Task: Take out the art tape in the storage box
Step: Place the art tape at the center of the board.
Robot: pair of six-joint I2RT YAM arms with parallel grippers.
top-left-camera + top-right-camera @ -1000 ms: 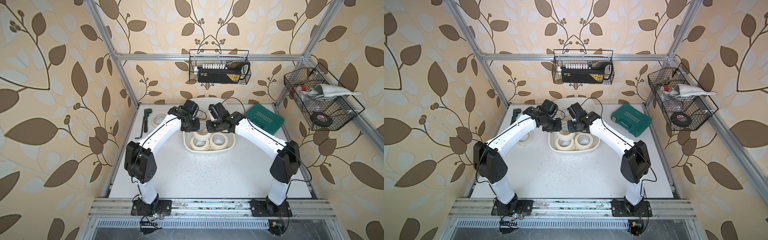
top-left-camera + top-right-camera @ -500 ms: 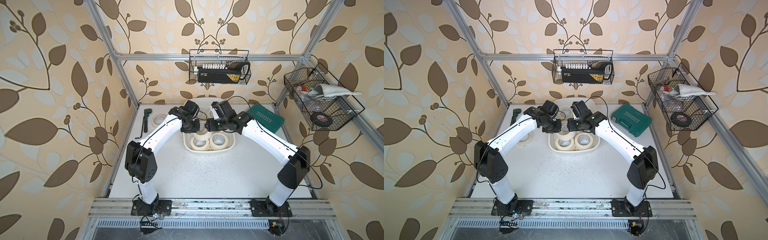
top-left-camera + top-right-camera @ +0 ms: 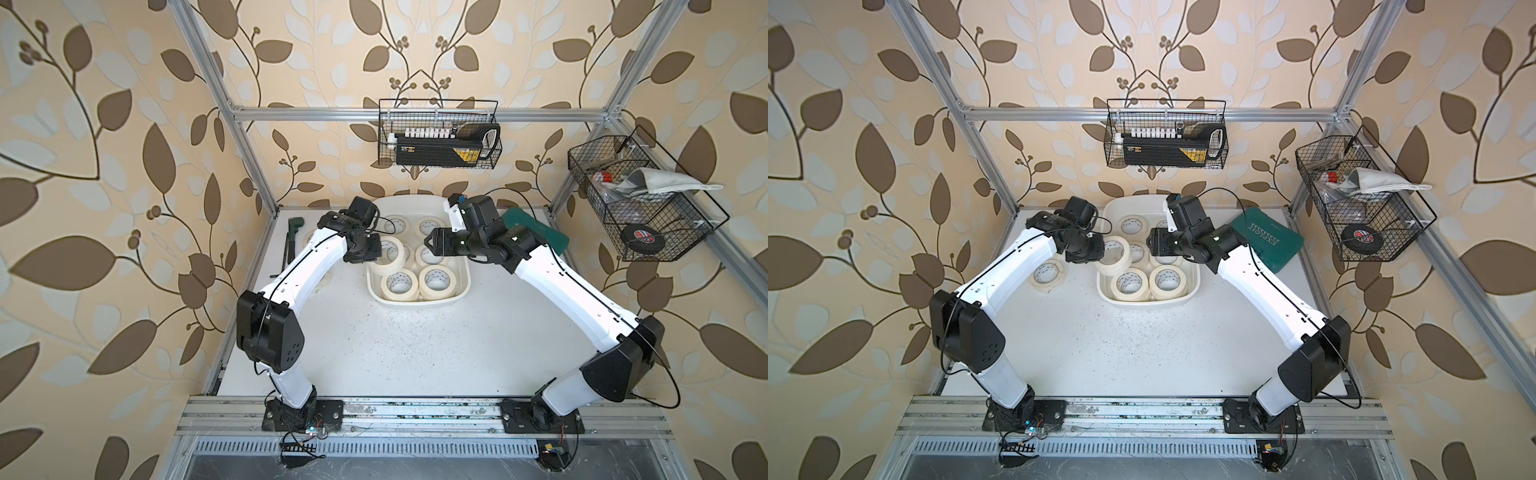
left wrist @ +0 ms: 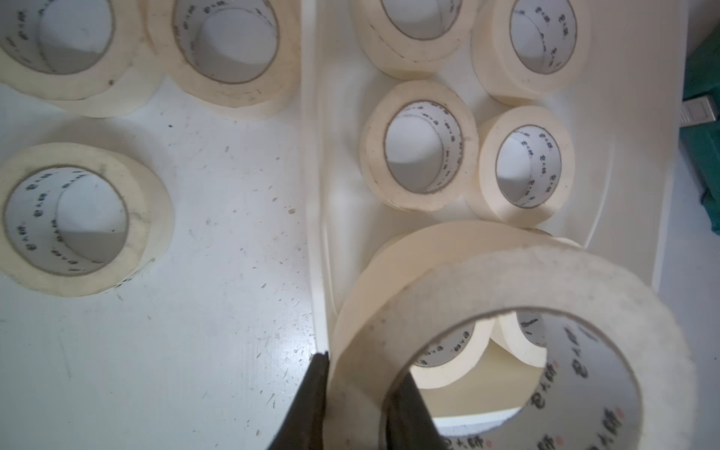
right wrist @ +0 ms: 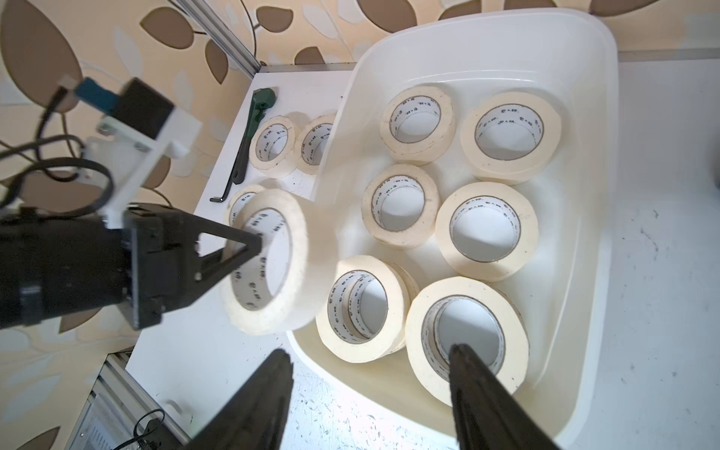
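Cream art tape (image 5: pixel 529 233): seemingly more than six in storage box (image 5: pixel 592 241) | three on table (image 3: pixel 415 353) | left jaws grip one | right jaws spread

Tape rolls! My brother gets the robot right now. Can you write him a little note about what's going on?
Left gripper: shut on one art tape roll, lifted over the storage box edge on its own side.
Right gripper: open, empty, above the box.
Done: three rolls lie on the table beside the box.
Left: set the held roll down, then take out the rolls in the box. They sit in six spots, and some look stacked.
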